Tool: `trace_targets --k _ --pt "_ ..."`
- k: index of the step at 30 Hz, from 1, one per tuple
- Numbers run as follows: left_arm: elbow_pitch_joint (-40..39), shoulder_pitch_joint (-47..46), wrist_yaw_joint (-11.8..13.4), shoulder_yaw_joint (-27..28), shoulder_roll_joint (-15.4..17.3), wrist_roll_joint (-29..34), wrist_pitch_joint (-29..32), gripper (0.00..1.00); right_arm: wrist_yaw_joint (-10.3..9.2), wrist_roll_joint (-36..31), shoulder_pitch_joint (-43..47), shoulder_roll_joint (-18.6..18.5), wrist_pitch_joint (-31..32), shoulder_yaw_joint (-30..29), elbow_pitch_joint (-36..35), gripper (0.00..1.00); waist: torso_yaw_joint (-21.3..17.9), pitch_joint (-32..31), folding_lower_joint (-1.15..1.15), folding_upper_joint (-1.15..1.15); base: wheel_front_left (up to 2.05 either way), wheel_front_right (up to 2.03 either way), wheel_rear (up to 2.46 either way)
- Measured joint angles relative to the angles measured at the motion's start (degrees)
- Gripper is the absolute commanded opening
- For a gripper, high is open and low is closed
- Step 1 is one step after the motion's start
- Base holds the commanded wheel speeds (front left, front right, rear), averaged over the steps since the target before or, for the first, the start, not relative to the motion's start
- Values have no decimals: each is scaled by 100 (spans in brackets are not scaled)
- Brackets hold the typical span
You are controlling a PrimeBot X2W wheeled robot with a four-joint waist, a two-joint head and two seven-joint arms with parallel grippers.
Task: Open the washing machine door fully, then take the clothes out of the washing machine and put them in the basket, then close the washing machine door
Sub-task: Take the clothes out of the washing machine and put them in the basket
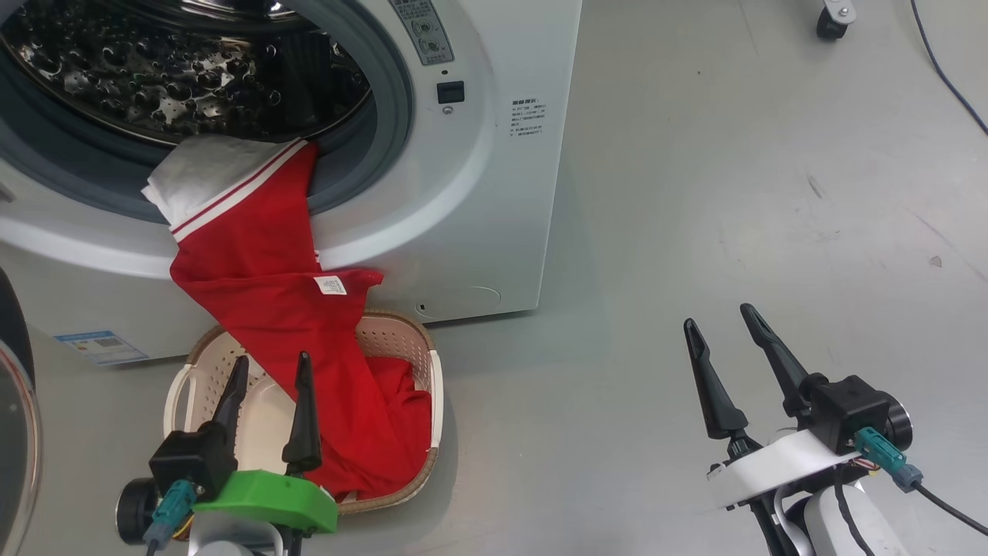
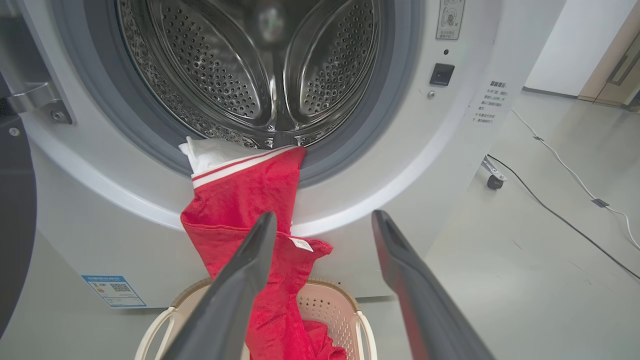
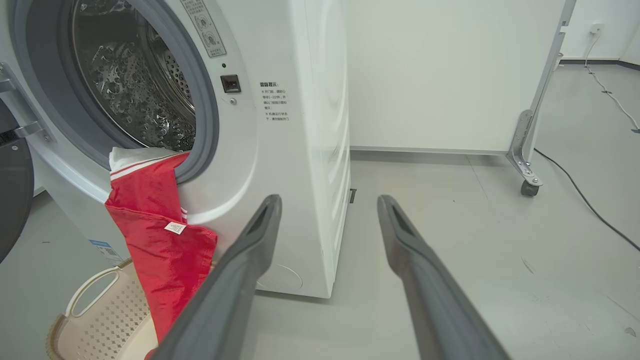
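Observation:
The white washing machine [image 1: 494,193] stands with its door [image 1: 15,432] swung open at the left edge. The red clothes [image 1: 293,309], with white-striped trim and white cloth at the top, hang from the drum's lip down into the cream basket [image 1: 428,386] on the floor below. My left gripper [image 1: 270,369] is open, just above the basket's near side, fingers empty beside the red fabric. My right gripper [image 1: 722,315] is open over bare floor, right of the machine. The clothes [image 2: 240,195] drape over the grey gasket into the basket [image 2: 345,310]; the machine [image 3: 300,150] and clothes [image 3: 160,240] also show from the right wrist.
A blue label [image 1: 100,346] sits low on the machine's front. A caster wheel [image 1: 830,19] and a dark cable [image 1: 945,69] lie at the far right. A white panel on a wheeled foot [image 3: 525,175] stands behind the machine.

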Motion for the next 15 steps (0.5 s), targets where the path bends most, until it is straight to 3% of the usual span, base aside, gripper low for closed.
trace_targets --k 15 --pt "-35 15 99 -153 8 -26 0 100 0 40 -8 1 0 41 -190 100 -23 303 0 0 0 0 0"
